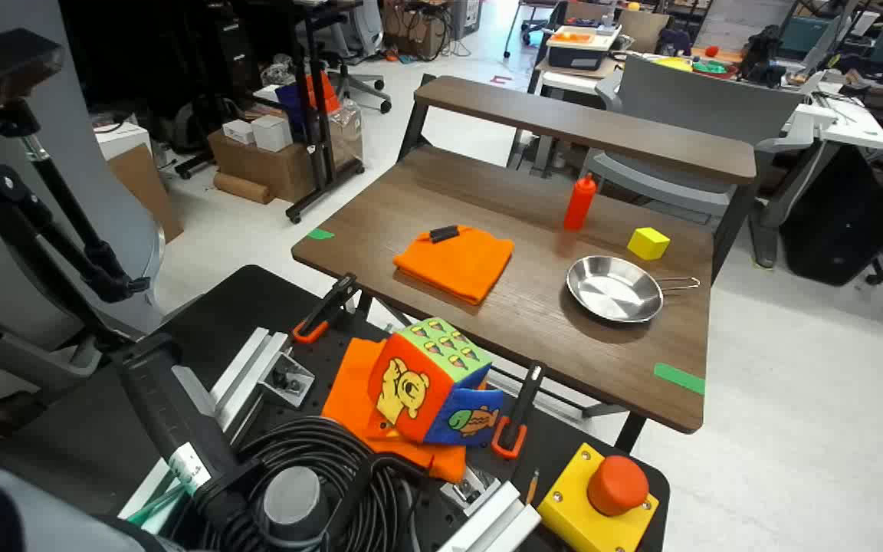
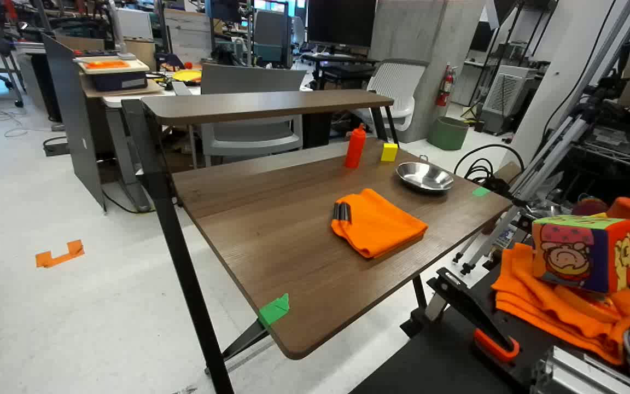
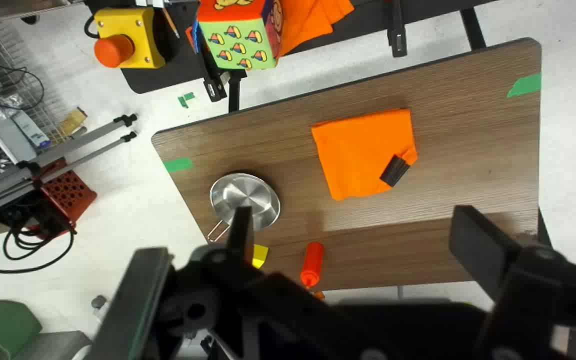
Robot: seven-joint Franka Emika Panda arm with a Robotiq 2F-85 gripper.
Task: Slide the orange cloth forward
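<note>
In an exterior view, the orange cloth lies folded on the table, apart from the metal pan. In an exterior view, a dark object sits on the cloth's side away from the pan. Wrist view: your gripper is spread wide, holding nothing. Likely pre-approach; next, you probably lower onto the cloth, press, slide forward.

The emergency-stop button and coiled cable suggest a lab.

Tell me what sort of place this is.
Probably a robotics lab or workshop: a robot's gripper shows in the wrist view, and in an exterior view a yellow box bearing a large red button sits near coiled black cable.
</note>
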